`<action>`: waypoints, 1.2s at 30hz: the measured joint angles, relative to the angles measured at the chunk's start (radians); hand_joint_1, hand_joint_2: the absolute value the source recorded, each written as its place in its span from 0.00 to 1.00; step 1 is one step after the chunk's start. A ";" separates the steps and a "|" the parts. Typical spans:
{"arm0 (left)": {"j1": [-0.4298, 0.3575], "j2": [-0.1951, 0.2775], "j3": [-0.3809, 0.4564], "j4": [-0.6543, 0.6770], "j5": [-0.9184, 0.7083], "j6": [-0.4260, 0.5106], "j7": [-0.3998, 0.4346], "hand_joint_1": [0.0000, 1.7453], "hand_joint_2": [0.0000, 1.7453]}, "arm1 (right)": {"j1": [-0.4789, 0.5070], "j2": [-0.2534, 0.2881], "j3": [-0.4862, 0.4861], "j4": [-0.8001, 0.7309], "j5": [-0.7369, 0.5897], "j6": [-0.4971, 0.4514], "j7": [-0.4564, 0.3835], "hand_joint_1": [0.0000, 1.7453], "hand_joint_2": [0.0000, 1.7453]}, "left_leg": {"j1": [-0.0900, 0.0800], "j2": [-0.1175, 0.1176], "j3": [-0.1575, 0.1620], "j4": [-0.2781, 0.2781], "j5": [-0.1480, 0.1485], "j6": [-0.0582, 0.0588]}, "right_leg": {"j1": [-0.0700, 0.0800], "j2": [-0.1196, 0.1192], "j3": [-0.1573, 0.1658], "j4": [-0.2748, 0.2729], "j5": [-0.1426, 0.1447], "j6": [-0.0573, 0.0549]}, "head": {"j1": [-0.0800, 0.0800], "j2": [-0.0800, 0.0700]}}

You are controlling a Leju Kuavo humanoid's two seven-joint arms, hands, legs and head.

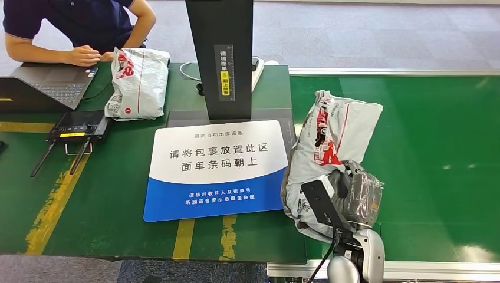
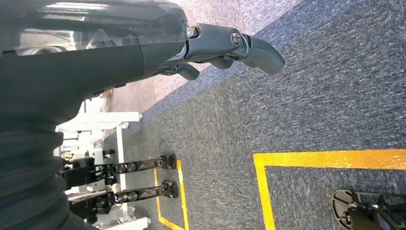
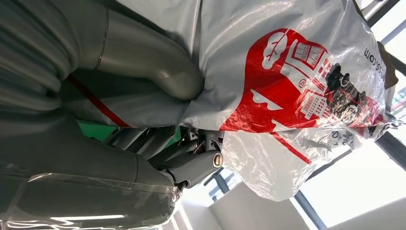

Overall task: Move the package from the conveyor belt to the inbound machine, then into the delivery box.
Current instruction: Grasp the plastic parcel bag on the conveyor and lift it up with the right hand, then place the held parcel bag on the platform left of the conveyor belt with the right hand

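The head view looks steeply down onto the dark green table (image 1: 94,200). The left wrist view faces grey carpeted floor (image 2: 306,96). The right wrist view sits close against the grey-and-red plastic package (image 3: 287,86), shared with the head view's lower right.

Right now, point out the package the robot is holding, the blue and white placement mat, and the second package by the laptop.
Held package (image 1: 330,138), head view, on its grey upper half.
Placement mat (image 1: 215,150), head view, white upper part.
Second package (image 1: 138,82), head view, its middle.

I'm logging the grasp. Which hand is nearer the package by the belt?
Right. The right hand grips the package, thumb pressed into it. The left hand hangs over the carpet floor, away from it.
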 joint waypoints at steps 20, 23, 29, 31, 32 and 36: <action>-0.015 0.000 -0.002 0.000 -0.019 -0.001 0.006 0.00 1.00 | -0.252 -0.049 0.125 0.254 -0.133 0.112 -0.055 1.00 1.00 | 0.000 0.000 0.000 0.000 0.000 0.000 | 0.000 0.000 0.000 0.000 0.000 0.000 | 0.000 0.000; -0.015 0.000 -0.004 0.000 -0.020 -0.001 0.006 0.00 1.00 | -0.296 -0.058 0.132 0.309 -0.141 0.112 -0.047 1.00 1.00 | 0.000 0.000 0.000 0.000 0.000 0.000 | 0.000 0.000 0.000 0.000 0.000 0.000 | 0.000 0.000; -0.015 0.000 -0.005 0.000 -0.020 0.003 0.006 0.00 1.00 | -0.425 -0.077 0.147 0.466 -0.153 0.099 -0.053 1.00 1.00 | 0.000 0.000 0.000 0.000 0.001 0.000 | 0.000 0.000 0.000 0.001 0.001 0.000 | 0.000 0.000; -0.014 0.000 -0.005 0.000 -0.017 0.004 0.005 0.00 1.00 | -0.458 -0.079 0.157 0.512 -0.153 0.095 -0.064 1.00 1.00 | 0.000 0.000 0.000 0.000 0.001 0.000 | 0.000 0.000 0.000 0.001 0.001 0.000 | 0.000 0.000; -0.014 0.000 -0.005 0.000 -0.015 0.005 0.004 0.00 1.00 | -0.475 -0.080 0.163 0.535 -0.154 0.094 -0.071 1.00 1.00 | 0.000 0.000 0.000 0.000 0.001 0.000 | 0.000 0.000 0.000 0.001 0.001 0.000 | 0.000 0.000; -0.013 0.000 -0.004 0.000 -0.011 0.009 -0.002 0.00 1.00 | -0.532 -0.081 0.195 0.613 -0.164 0.095 -0.110 1.00 1.00 | 0.000 0.000 0.000 0.000 0.001 0.000 | 0.000 0.000 0.000 0.001 0.000 0.000 | 0.000 0.000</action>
